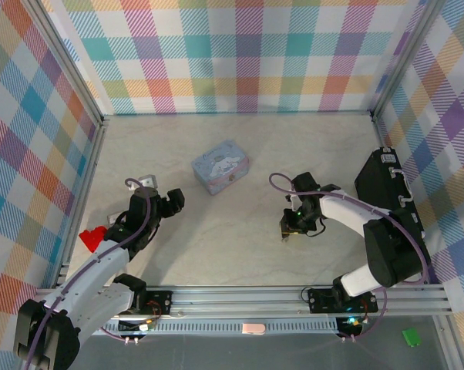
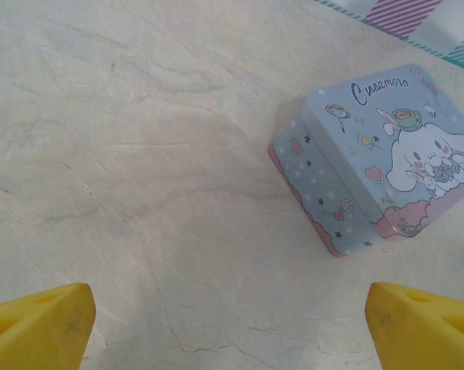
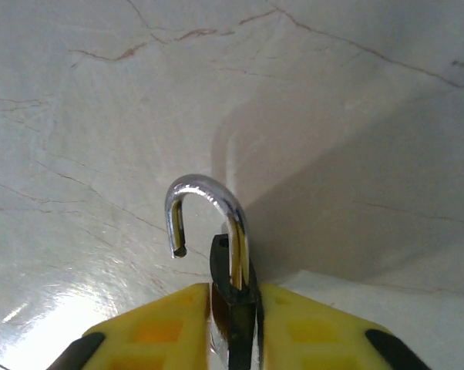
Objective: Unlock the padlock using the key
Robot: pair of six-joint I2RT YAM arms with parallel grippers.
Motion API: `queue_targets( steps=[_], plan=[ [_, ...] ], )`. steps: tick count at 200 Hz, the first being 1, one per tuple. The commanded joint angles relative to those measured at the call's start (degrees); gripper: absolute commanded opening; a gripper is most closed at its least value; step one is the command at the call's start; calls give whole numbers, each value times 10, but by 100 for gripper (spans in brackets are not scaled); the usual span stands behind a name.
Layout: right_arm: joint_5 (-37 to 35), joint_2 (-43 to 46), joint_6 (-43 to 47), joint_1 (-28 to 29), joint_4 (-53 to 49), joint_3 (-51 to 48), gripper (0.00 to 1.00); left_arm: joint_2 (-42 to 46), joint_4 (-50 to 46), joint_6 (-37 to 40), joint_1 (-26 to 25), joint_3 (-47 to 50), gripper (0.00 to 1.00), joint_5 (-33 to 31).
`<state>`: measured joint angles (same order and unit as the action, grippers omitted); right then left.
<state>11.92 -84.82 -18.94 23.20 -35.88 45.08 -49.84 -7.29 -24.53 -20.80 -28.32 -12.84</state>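
Yellow right fingers (image 3: 159, 327) pinch the padlock (image 3: 233, 304), shackle (image 3: 207, 191) open.

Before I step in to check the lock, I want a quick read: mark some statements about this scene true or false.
The padlock's shackle is open at one end. True.
The left end effector is wide open. True.
The padlock sits between the left end effector's fingers. False: the right end effector's fingers flank it.
The tin box is in the left end effector's grip. False: it rests on the table, apart.
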Motion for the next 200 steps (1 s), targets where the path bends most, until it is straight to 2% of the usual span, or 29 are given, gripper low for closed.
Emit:
queue_targets(
  steps=[1,31,62,71,85,108,129,148,160,171,181,200],
  plan=[
    [-21,8,-3,-3,-25,17,28,8,7,9,6,5,90,-13],
    [-44,37,-3,-3,-50,35,38,8,9,11,6,3,90,-14],
    [-75,93,6,-3,-94,90,44,-15,22,22,6,-28,91,21],
    [-91,113,9,-3,-97,105,47,-24,24,24,6,-40,100,17],
    [-112,146,14,-3,-84,120,50,-37,24,30,6,-57,100,-3],
    [-147,207,20,-3,-14,108,51,-51,15,42,5,-84,100,-57],
    [-155,270,61,-4,120,45,52,-68,-22,54,-1,-127,100,-120],
    [-167,320,115,-3,247,-24,74,-78,-39,64,-11,-151,100,-174],
    [-203,335,131,-4,292,-48,83,-78,-37,66,-15,-153,100,-210],
    [-239,332,145,-5,303,-55,85,-85,-22,53,-15,-145,100,-251],
    [-261,322,155,-6,307,-56,86,-110,6,54,-16,-134,100,-317],
    [-260,317,165,-9,351,-87,87,-174,14,91,-16,-134,100,-349]
  ],
)
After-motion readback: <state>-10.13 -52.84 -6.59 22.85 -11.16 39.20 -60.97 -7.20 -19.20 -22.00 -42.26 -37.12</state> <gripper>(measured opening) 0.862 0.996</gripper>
